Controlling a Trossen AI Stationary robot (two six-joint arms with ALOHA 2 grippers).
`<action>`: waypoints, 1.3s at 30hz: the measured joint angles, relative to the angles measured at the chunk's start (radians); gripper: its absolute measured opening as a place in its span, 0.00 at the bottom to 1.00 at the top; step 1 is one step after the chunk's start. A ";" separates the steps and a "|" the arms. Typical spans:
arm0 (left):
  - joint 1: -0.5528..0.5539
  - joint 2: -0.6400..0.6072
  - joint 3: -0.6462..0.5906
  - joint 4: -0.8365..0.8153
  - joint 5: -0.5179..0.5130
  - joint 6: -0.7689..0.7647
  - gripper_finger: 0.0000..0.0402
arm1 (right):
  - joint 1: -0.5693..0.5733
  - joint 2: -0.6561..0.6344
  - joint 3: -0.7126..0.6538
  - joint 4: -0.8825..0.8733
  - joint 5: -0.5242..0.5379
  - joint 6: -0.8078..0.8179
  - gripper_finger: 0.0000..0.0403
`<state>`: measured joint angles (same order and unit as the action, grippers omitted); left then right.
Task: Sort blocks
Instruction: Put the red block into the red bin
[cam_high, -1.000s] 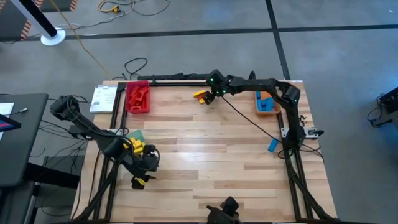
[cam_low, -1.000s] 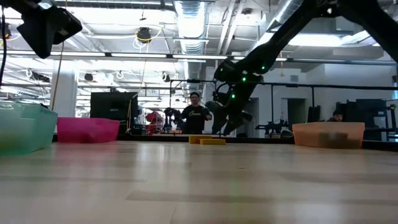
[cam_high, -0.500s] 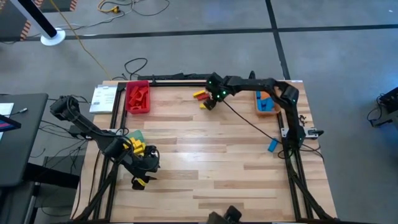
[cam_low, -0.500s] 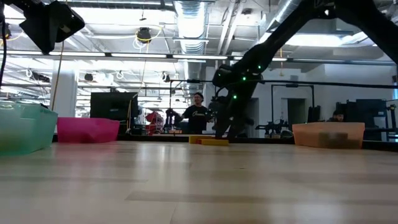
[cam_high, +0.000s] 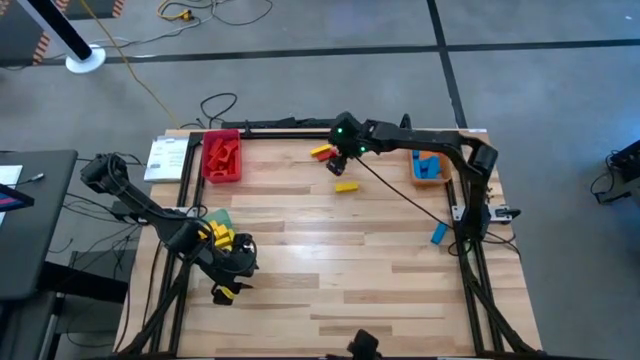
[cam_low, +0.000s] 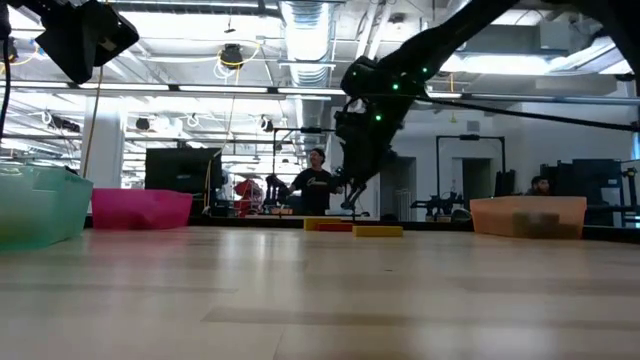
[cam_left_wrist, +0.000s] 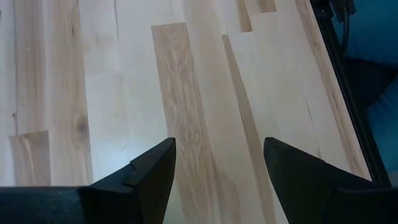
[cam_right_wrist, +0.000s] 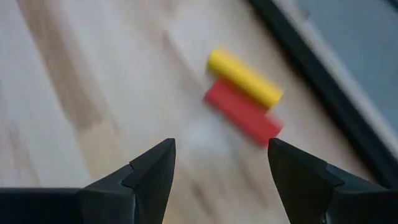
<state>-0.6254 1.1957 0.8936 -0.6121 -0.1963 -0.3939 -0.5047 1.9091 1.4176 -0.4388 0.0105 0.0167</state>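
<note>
Yellow and red blocks (cam_right_wrist: 244, 102) lay side by side near the far edge of the worktop (cam_high: 360, 250). The right tool (cam_high: 338, 160) hung above them, fingers apart and empty, probably choosing one. The left tool (cam_high: 233, 272) waited, also apart.

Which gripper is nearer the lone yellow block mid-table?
Right. The right gripper hangs open just beyond the yellow block; the left gripper, also open, waits far off at the table's near-left.

Two touching blocks (cam_right_wrist: 244, 95) near table edge (cam_right_wrist: 311, 65)
</note>
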 joint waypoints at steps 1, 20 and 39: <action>0.000 0.000 0.000 0.000 -0.001 0.000 0.59 | -0.007 0.000 0.000 0.031 0.000 0.001 0.67; -0.003 0.000 0.000 0.002 -0.003 0.009 0.59 | -0.089 0.129 0.001 0.122 -0.079 0.023 0.67; -0.003 0.000 0.000 0.062 -0.028 0.052 0.59 | -0.138 0.142 0.002 0.142 -0.119 0.043 0.67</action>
<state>-0.6289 1.1957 0.8932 -0.5500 -0.2246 -0.3415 -0.6426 2.0506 1.4197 -0.2970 -0.1085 0.0593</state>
